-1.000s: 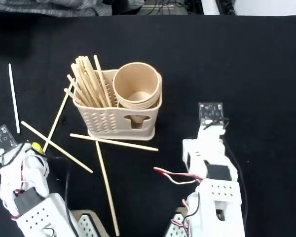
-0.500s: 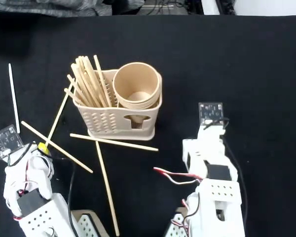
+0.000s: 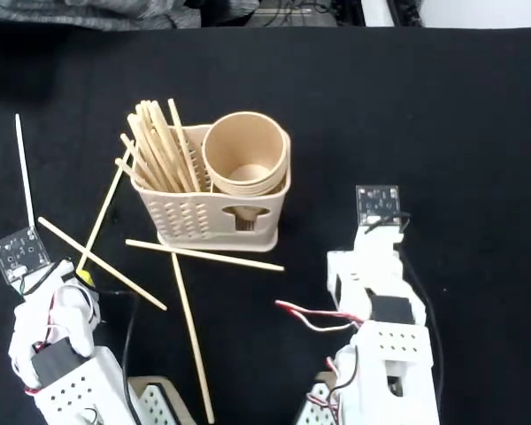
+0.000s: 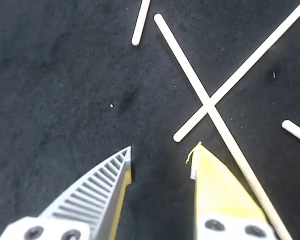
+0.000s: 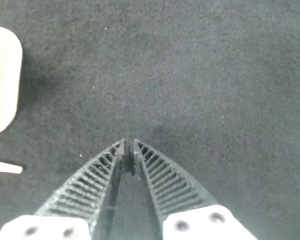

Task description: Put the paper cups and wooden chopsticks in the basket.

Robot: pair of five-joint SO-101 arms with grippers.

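The beige basket (image 3: 195, 221) stands mid-table with stacked paper cups (image 3: 245, 155) and a bundle of wooden chopsticks (image 3: 159, 142) inside. Several loose chopsticks lie around it: two crossing at its left (image 3: 102, 263), one along its front (image 3: 203, 255), one running toward the near edge (image 3: 192, 336). My left gripper (image 4: 162, 150) is open just above the table, its yellow finger (image 4: 210, 180) beside the crossing chopsticks (image 4: 182, 60). My right gripper (image 5: 128, 145) is shut on nothing, hovering to the right of the basket's corner (image 5: 2, 80).
A thin white stick (image 3: 24, 173) lies at the far left. The table is covered in black cloth. The right arm's body (image 3: 376, 292) sits at the near right. Open cloth stretches right of and behind the basket.
My left arm has swung a little to the right, bringing its gripper closer to the crossed chopsticks. The right arm, basket and chopsticks have not moved.
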